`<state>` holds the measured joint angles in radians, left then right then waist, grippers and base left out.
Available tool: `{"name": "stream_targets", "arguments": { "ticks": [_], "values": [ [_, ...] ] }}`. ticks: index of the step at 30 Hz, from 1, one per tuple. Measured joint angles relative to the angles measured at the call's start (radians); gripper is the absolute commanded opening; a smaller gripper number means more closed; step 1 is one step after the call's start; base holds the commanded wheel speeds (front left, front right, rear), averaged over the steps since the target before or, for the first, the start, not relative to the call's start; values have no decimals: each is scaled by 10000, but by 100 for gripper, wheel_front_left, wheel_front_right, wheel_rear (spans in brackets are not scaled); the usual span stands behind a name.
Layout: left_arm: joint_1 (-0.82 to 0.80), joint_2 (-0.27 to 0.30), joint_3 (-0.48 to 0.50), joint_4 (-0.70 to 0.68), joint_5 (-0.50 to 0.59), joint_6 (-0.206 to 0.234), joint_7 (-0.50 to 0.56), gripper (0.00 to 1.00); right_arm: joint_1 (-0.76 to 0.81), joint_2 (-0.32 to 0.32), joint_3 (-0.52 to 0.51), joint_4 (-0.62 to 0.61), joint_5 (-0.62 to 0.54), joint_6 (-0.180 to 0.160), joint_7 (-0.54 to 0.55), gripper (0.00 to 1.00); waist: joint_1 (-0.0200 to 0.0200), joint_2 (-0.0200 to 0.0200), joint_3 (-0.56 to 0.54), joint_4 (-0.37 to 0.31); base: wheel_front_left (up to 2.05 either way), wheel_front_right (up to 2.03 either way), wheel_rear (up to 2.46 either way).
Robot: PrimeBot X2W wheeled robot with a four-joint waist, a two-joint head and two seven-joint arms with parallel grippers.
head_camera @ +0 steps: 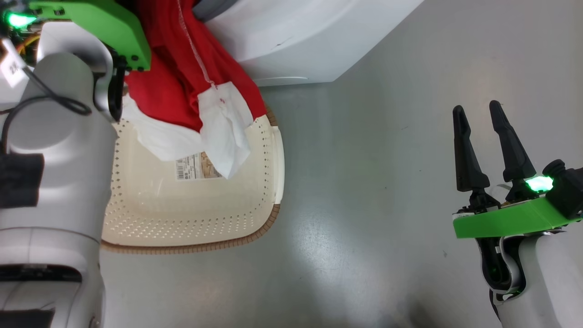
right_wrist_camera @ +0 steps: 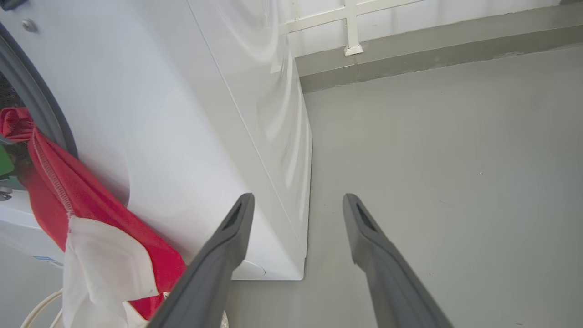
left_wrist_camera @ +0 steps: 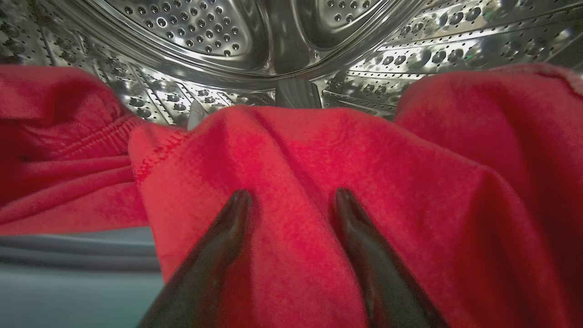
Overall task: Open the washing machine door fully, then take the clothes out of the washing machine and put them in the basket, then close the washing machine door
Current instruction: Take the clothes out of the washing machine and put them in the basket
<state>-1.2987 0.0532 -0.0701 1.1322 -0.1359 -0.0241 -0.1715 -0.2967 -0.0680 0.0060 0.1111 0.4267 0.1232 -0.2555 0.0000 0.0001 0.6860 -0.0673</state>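
Fingers of the left gripper (left_wrist_camera: 291, 197) stand wide apart at the soft bright red clothes (left_wrist_camera: 319, 150) inside the white, steel-drummed washing machine (left_wrist_camera: 205, 27). A red-and-white end hangs into the cream perforated plastic basket (head_camera: 278, 159). The right gripper (head_camera: 476, 107) is spread wide and empty above the grey floor (head_camera: 364, 182).

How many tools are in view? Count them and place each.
2. The left tool is open over the red clothes at the drum; the right tool is open above the floor, right of the basket.
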Motion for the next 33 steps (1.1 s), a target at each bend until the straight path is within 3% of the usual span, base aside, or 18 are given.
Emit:
{"name": "stream_targets", "arguments": {
  "ticks": [7, 8, 9, 10, 11, 25, 28, 33],
  "values": [
    [-465, -4, -228, 803, 42, -27, 29, 100, -5, 23, 50, 4, 19, 0, 0, 100, 0, 0, 38, -90, 0, 0, 0],
    [-533, -4, -247, 888, 42, -29, 29, 86, -9, 29, 52, 4, 25, 0, 0, 100, 0, 0, 38, -96, 0, 0, 0],
    [-586, -2, -272, 976, 42, -29, 29, 51, -13, 38, 54, 4, 25, 0, 0, 100, 0, 0, 31, -102, 0, 0, 0],
    [-603, -4, -307, 1030, 42, -29, 17, 32, -23, 46, 54, 4, 25, 0, 0, 100, 0, 0, 23, -109, 0, 0, 0],
    [-606, -4, -364, 1127, 44, -29, -36, 0, -46, 46, 54, 4, 25, 0, 0, 100, 0, 0, 4, -118, 0, 0, 0],
    [-557, -50, -520, 1158, -81, -127, -732, 0, -139, 35, 40, 10, 25, 0, 0, 100, 0, 0, -219, 37, 0, 0, 0],
    [-223, -59, -456, 332, -186, -178, -779, 0, -128, 17, 2, 8, 25, 0, 0, 100, -1, 0, -293, 130, 0, 0, 0],
    [1388, -134, -209, -2431, -291, -207, -813, 0, -105, -23, -123, 2, 23, 0, 0, 100, 0, 0, -406, 310, 0, 0, 0]
  ]
}}
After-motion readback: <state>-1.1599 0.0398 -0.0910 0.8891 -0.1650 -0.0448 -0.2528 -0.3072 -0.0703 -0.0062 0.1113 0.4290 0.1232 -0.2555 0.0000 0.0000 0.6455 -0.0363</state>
